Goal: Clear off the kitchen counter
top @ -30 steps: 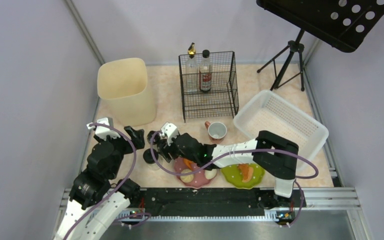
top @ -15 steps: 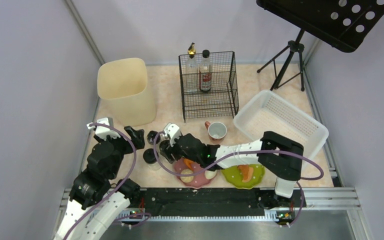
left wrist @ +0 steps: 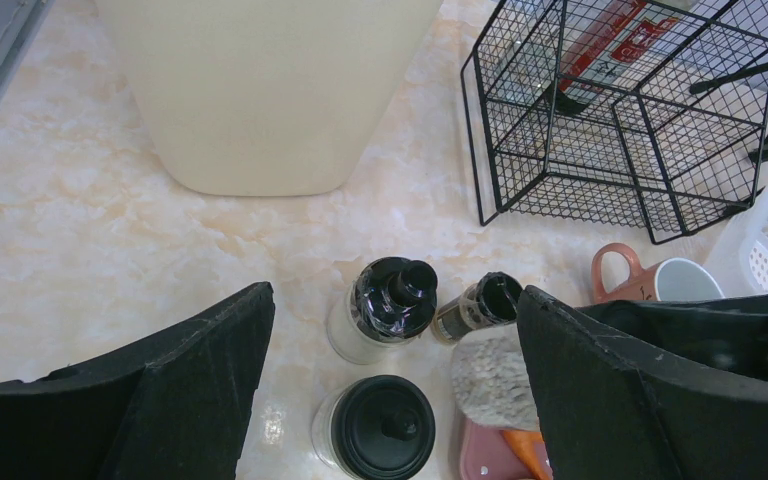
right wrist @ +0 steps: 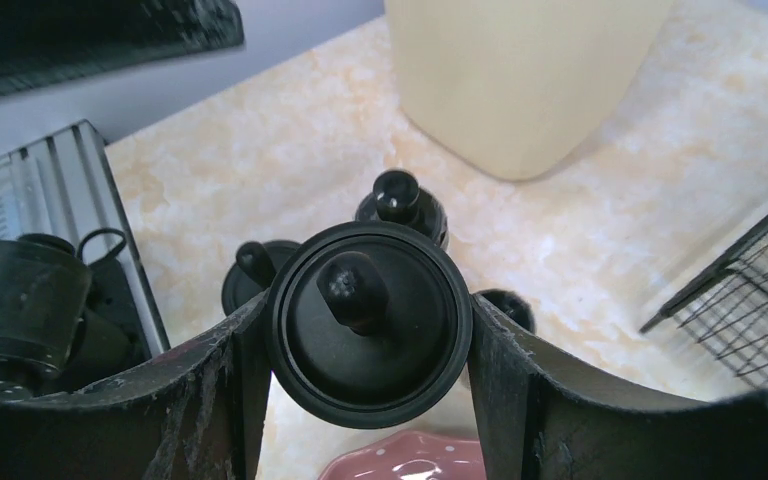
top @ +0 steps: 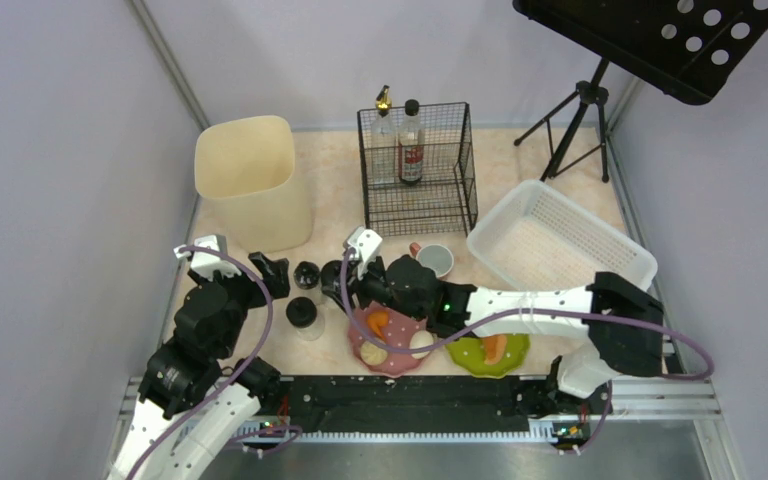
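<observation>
On the beige-pink marbled kitchen counter (top: 332, 205) my right gripper (top: 343, 275) is shut on a black-lidded jar (right wrist: 368, 325) with a knob on top, held above the pink plate's edge. Two similar black-lidded jars (left wrist: 390, 300) (left wrist: 380, 430) stand on the counter between my open left fingers. My left gripper (top: 272, 272) hovers over them, touching nothing. A small dark-capped bottle (left wrist: 480, 308) stands just right of them. The pink plate (top: 390, 340) and a green plate (top: 487, 352) hold food scraps. A pink mug (top: 435, 258) stands behind the right arm.
A tall beige bin (top: 250, 180) stands at the back left. A black wire rack (top: 415, 170) holds two bottles at the back centre. A white mesh basket (top: 560, 240) lies on the right, a tripod (top: 575, 120) behind it. The grey rail (top: 410, 395) runs along the near edge.
My right arm has carried the black-lidded jar up, away from the other jars; its elbow swung right. The left arm has stayed still.
</observation>
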Tool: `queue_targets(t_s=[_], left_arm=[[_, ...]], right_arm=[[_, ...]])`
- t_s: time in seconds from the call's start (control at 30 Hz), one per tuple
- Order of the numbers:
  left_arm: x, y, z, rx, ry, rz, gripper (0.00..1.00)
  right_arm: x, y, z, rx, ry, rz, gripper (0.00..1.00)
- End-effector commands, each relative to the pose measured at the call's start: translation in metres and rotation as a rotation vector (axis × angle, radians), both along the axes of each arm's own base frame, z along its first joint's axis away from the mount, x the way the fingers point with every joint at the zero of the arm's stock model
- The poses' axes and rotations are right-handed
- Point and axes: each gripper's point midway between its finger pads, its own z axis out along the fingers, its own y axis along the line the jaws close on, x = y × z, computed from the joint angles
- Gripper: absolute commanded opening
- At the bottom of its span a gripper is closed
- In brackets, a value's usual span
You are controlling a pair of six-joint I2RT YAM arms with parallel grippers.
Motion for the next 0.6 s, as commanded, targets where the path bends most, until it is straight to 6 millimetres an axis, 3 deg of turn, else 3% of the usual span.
queue_targets(t_s=[0.0, 0.13, 0.27, 0.57], left_arm=[[0.004, -0.002, 0.001, 0.003, -0.009, -0.004, 0.96], [0.004, -0.003, 0.0, 0.003, -0.006, -0.009, 0.96], [0.004, -0.003, 0.0, 0.004, -0.004, -0.01, 0.96], [0.005, -0.004, 0.0, 0.003, -0.002, -0.009, 0.96]], right_arm=[[0.0, -0.017, 0.107, 0.19, -0.126, -0.036, 0.16], [0.013, -0.037, 0.155, 0.175, -0.226, -0.118, 0.16], [0.036, -0.058, 0.188, 0.158, -0.288, -0.217, 0.15], [0.113, -0.102, 0.216, 0.175, -0.304, -0.459, 0.13]])
